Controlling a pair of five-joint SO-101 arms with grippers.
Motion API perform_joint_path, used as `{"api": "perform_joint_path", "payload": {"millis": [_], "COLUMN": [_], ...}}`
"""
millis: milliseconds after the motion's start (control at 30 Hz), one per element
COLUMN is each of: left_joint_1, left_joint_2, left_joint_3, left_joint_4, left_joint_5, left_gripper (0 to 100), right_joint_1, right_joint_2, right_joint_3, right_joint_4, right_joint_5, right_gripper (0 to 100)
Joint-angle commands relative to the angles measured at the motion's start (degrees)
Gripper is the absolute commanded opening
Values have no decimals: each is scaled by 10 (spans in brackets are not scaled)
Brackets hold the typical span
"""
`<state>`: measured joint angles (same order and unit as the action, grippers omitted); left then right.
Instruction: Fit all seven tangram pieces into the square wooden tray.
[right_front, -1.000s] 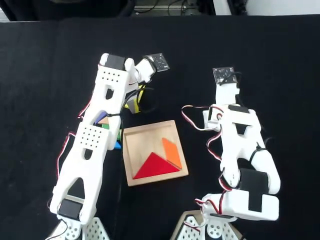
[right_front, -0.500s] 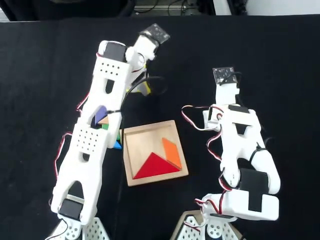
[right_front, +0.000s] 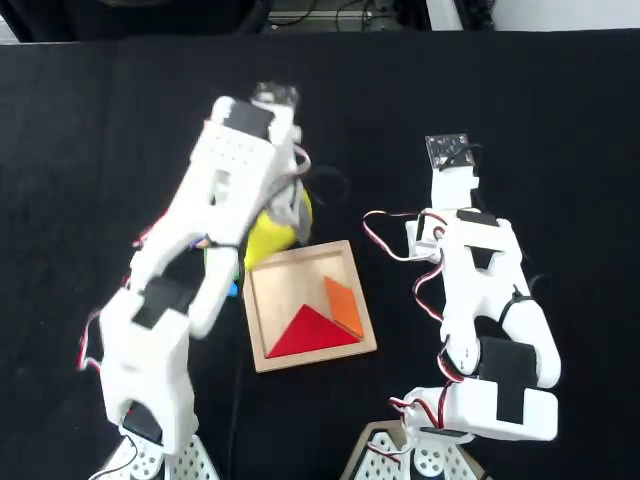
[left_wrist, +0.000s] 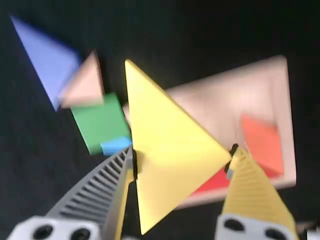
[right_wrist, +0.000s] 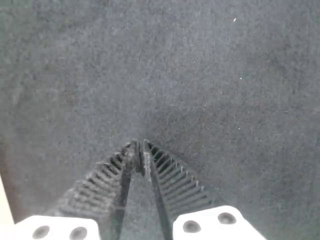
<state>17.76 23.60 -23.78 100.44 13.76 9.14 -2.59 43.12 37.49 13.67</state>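
Red triangle (right_front: 308, 332) and orange piece (right_front: 344, 305) lie at the wooden tray's (right_front: 300, 250) near right. Over its far left corner, our left gripper's (left_wrist: 181, 152) jaws clamp the yellow triangle (left_wrist: 170, 160) above the bench (right_front: 560, 120). The tray's bare floor lies just rightward of it, so we judge this arm nearer. Farther off, the right gripper (right_wrist: 138, 150) hangs over bare bench, jaws closed on nothing.

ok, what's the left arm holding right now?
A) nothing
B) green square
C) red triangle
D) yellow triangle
D: the left wrist view shows the yellow triangle clamped between the fingers of the left gripper; the red triangle lies in the tray.
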Motion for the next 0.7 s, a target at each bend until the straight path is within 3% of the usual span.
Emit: {"api": "perform_joint_path", "payload": {"millis": [0,100,233,467,667], "left_joint_1": [59,64,58,41,41], "left_joint_2": [-109,-136,-159,-149,-132], "left_joint_3": [153,202,272,396,405], "left_joint_4": [2,-24,-94,-257,-266], "left_joint_5": [82,131,146,188,215], "left_gripper": [30,30,30,30,30], "right_joint_1": [-9,-9,-9,-9,-9], "right_joint_2": [1,1,1,0,0], "right_joint_3": [-28,-28,-28,-24,-24], "right_joint_4": [-3,-3,-3,-4,-4], "right_joint_5": [0,0,0,0,0], "right_gripper": [11,11,11,11,11]}}
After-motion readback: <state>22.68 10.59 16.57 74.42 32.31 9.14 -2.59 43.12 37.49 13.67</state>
